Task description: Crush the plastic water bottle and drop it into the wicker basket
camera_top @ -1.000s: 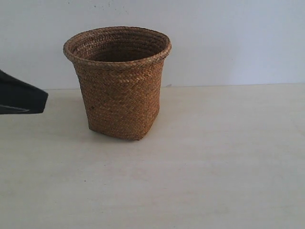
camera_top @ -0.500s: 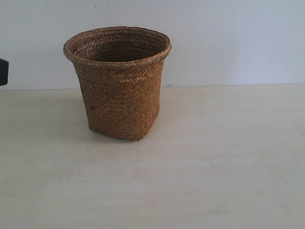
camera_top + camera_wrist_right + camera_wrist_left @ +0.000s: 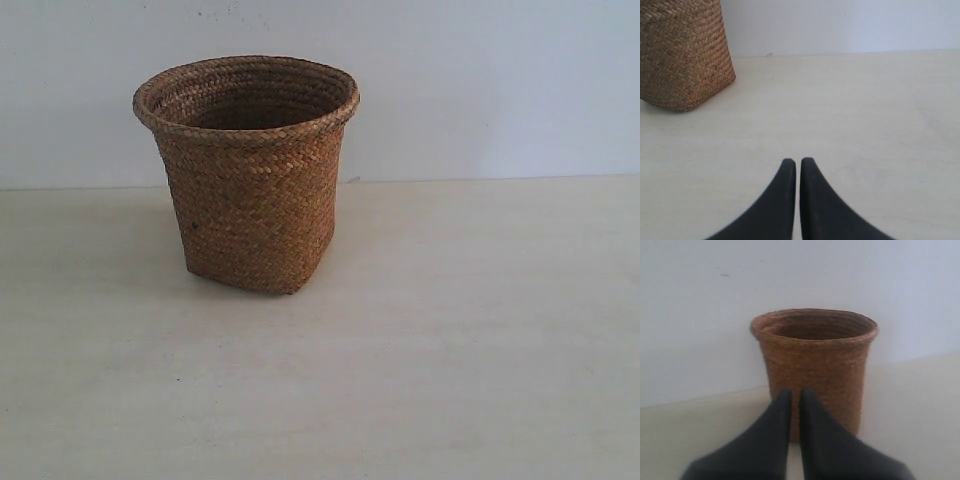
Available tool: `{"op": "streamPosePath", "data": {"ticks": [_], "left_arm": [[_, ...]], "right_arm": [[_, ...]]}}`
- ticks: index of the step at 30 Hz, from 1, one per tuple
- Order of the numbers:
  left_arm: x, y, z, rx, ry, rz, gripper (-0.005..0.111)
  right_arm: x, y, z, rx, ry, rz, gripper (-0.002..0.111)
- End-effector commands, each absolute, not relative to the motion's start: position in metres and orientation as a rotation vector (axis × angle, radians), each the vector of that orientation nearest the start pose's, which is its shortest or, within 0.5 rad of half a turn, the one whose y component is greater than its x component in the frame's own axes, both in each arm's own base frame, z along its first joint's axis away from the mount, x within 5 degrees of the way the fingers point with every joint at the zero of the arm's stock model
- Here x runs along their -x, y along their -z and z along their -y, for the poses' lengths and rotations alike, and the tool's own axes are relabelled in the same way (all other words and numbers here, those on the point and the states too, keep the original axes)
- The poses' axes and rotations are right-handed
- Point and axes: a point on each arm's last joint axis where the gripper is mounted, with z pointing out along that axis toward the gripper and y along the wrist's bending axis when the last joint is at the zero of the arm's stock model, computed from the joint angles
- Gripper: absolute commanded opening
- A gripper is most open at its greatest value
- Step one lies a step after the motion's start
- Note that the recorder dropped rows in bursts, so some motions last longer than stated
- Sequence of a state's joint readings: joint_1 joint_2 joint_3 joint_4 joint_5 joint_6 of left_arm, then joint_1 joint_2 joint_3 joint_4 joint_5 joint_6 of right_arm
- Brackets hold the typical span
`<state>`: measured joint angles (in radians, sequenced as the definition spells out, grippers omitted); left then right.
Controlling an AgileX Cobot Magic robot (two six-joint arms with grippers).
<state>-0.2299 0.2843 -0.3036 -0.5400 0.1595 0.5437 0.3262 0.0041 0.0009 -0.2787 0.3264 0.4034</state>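
The brown wicker basket stands upright on the pale table, left of centre in the exterior view. The plastic water bottle shows in no view. My left gripper is shut and empty, pointing at the wicker basket from a short way off. My right gripper is also shut with nothing in it, low over the bare table, with the wicker basket off to one side ahead. Neither gripper appears in the exterior view.
A plain white wall rises behind the table. The basket's inside is dark; its contents cannot be seen.
The left arm's dark tip, at the left edge of the exterior view a second ago, has withdrawn out of frame. The basket has not moved.
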Motion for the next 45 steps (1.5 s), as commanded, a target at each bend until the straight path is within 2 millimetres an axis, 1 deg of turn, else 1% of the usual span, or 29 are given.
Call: {"op": "streamPosePath", "data": {"ticks": [1,4,6,16,19,22,24,25,29,32,45], "left_arm": [[-0.064,-0.245,0.010,-0.081,0.168,-1.484,0.006],[-0.061,-0.220,0.005,-0.037,0.124,-1.468,0.006],[-0.058,-0.220,0.002,-0.013,0.106,-1.422,0.006],[-0.056,-0.213,0.007,-0.142,0.051,-1.482,0.006],[-0.055,-0.206,0.012,-0.187,0.085,-1.549,0.006],[-0.054,-0.195,0.018,-0.258,0.135,-1.662,0.006],[-0.052,-0.187,0.019,-0.281,0.154,-1.749,0.006],[-0.052,-0.186,0.018,-0.264,0.156,-1.769,0.006],[-0.053,-0.186,0.013,-0.185,0.132,-1.779,0.006],[-0.053,-0.186,0.011,-0.115,0.156,-1.782,0.006],[-0.054,-0.188,0.011,-0.113,0.154,-1.765,0.006]], "right_arm": [[-0.054,-0.185,-0.009,0.105,-0.246,-1.796,0.000],[-0.054,-0.185,-0.009,0.105,-0.246,-1.796,0.000],[-0.054,-0.185,-0.009,0.105,-0.246,-1.796,0.000],[-0.054,-0.185,-0.009,0.105,-0.246,-1.796,0.000],[-0.054,-0.185,-0.009,0.105,-0.246,-1.796,0.000],[-0.054,-0.185,-0.009,0.105,-0.246,-1.796,0.000],[-0.054,-0.185,-0.009,0.105,-0.246,-1.796,0.000],[-0.054,-0.185,-0.009,0.105,-0.246,-1.796,0.000],[-0.054,-0.185,-0.009,0.105,-0.246,-1.796,0.000],[-0.054,-0.185,-0.009,0.105,-0.246,-1.796,0.000],[-0.054,-0.185,-0.009,0.105,-0.246,-1.796,0.000]]}}
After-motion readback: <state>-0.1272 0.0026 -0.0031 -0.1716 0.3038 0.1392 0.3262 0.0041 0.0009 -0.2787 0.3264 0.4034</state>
